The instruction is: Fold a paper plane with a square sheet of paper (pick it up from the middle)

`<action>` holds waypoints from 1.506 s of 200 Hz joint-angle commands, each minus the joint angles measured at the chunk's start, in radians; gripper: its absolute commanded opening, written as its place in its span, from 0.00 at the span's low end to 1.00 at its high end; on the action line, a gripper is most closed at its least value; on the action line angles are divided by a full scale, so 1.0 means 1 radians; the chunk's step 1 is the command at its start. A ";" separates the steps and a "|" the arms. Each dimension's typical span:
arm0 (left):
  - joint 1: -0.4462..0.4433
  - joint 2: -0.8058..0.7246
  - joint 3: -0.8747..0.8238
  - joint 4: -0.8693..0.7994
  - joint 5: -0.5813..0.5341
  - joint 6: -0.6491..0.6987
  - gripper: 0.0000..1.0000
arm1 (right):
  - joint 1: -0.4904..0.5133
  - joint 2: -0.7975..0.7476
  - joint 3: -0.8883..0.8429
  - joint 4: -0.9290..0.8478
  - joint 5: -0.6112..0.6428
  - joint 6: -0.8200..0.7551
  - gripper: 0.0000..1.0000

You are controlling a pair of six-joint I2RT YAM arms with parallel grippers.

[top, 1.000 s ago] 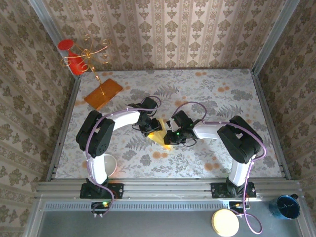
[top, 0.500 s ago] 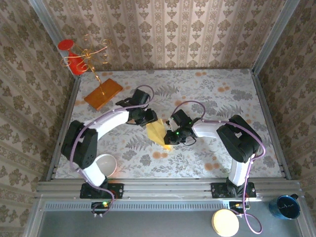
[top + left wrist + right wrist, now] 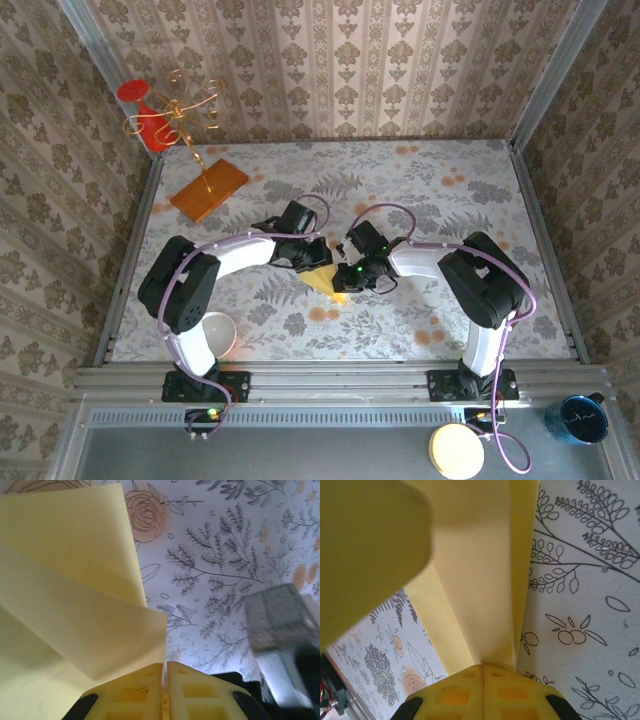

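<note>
Change: L hand (image 3: pixel 312 254) is back in from the board (image 3: pixel 209 189) side and has just shut; half a sec ago it sat wider open.
Meaning: both hands now pinch, so prob. ready for the next crease. The plane looks only part done.
L hand grip: jaws together, nipping a flap corner on the paper's (image 3: pixel 322 278) board-side edge.
R hand (image 3: pixel 346 272): jaws together on a fold, on the edge away from the board.
Paper: part-folded, mid-desk (image 3: pixel 450 200), well apart from the board, betw. the 2 hands.

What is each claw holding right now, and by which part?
Right claw pinches the folded yellow paper at its creased edge. Left claw is shut at a flap's corner; whether it grips cannot be told.
</note>
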 commanded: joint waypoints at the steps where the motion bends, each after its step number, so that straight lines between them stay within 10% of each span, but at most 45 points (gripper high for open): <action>1: 0.002 0.030 -0.001 0.017 0.025 -0.005 0.10 | 0.000 0.057 -0.019 -0.099 0.041 -0.020 0.08; 179: 0.090 0.129 -0.024 0.001 0.003 0.064 0.11 | 0.000 0.076 -0.037 -0.169 0.100 -0.041 0.08; 301: 0.360 0.171 0.090 0.020 -0.024 0.285 0.15 | -0.004 0.083 -0.041 -0.246 0.166 -0.075 0.07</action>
